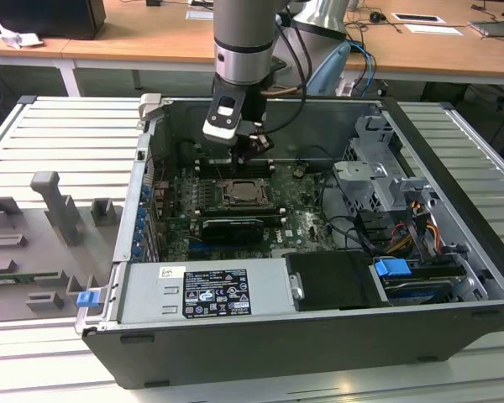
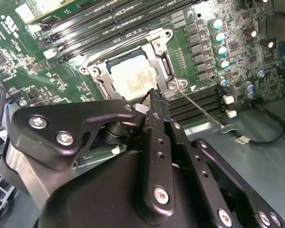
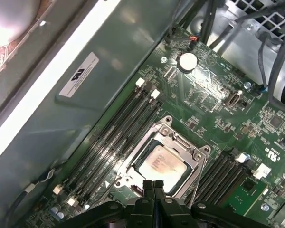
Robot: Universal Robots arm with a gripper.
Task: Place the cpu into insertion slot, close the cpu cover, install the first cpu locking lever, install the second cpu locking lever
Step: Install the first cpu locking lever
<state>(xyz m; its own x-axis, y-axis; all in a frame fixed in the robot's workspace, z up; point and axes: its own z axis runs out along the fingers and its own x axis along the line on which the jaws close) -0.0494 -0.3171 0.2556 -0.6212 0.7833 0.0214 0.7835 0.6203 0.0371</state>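
Note:
The cpu [image 3: 161,165], beige-silver on top, lies flat in the insertion slot [image 3: 167,121] on the green board, and it shows in both wrist views [image 2: 133,78]. The cpu cover [image 3: 181,143] lies down around it as a silver frame. A thin wire locking lever [image 2: 202,108] sticks out from the socket's corner over the memory slots, unlatched. My gripper [image 3: 153,186] is shut with nothing between its fingers. Its tip hovers just above the socket's edge near that lever [image 2: 154,97]. In the exterior view the gripper [image 1: 254,151] hangs over the socket [image 1: 249,195] inside the case.
Long black memory slots [image 3: 111,142] flank the socket. The open case [image 1: 151,109] walls it in, with a power supply [image 1: 210,294] in front and a drive cage and cables [image 1: 403,227] on the exterior view's right. A grey fixture [image 1: 59,210] lies outside at the left.

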